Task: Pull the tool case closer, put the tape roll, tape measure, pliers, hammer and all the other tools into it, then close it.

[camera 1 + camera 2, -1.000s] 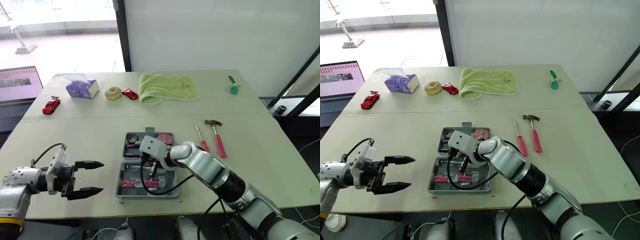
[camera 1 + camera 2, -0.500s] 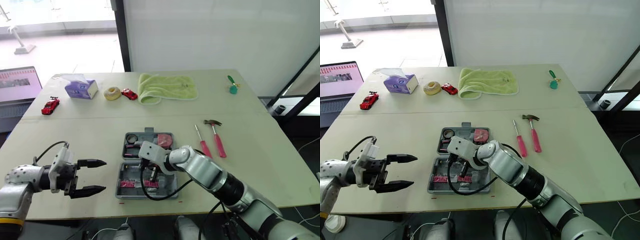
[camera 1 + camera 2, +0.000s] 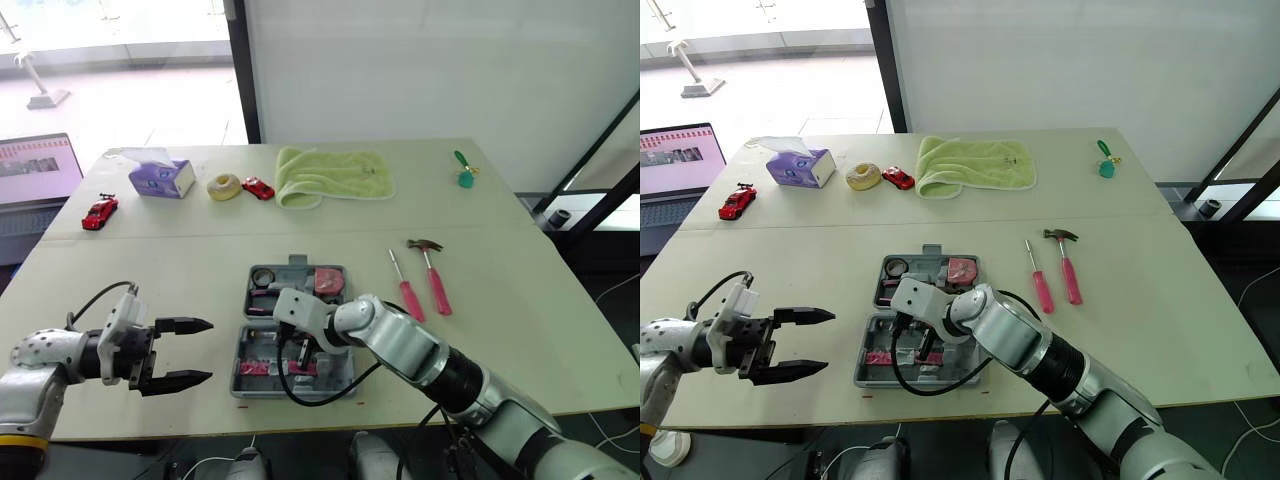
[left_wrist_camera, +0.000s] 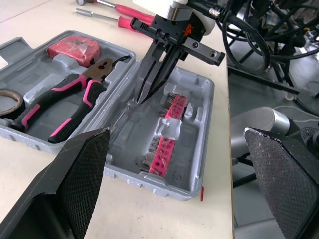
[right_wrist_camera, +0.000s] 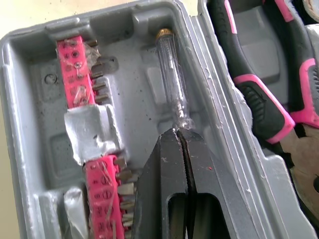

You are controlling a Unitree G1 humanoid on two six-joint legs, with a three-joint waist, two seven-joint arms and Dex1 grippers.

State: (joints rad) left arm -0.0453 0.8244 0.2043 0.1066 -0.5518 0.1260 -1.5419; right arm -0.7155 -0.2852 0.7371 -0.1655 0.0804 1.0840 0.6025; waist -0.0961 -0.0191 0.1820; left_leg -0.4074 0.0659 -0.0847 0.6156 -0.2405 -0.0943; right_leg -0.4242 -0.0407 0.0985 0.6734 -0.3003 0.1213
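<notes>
Left tool (image 3: 205, 350): hovering over the surface (image 3: 150, 290) left of the case, fingers wide apart, nothing between them.
Case (image 4: 197, 134): lying open near the front edge, both halves face up.
Near half: pink bits (image 5: 75, 64) sit in their slots, and a clear tester (image 5: 169, 74) lies in the groove by the hinge.
Right tool (image 5: 178, 135): down inside the near half, fingers together, tips touching the tester's thin end. Can't tell whether they pinch it.
Far half: tape roll (image 4: 10, 99) at the left end, red tape measure (image 4: 72, 49) at the right, pliers (image 4: 65, 94) along the hinge side.
Out of the case: screwdriver (image 3: 405, 285) and hammer (image 3: 433, 278), side by side just right of it, pink handles toward the robot.
Far side: tissue box (image 3: 165, 178), yellow roll (image 3: 225, 186), red toy car (image 3: 258, 187) and green towel (image 3: 335, 172) in a row.
Change: over the last second the right tool has eased a little lower and nearer within the near half. The left tool holds its spot with fingers just as wide. Case, screwdriver and hammer haven't budged.
</notes>
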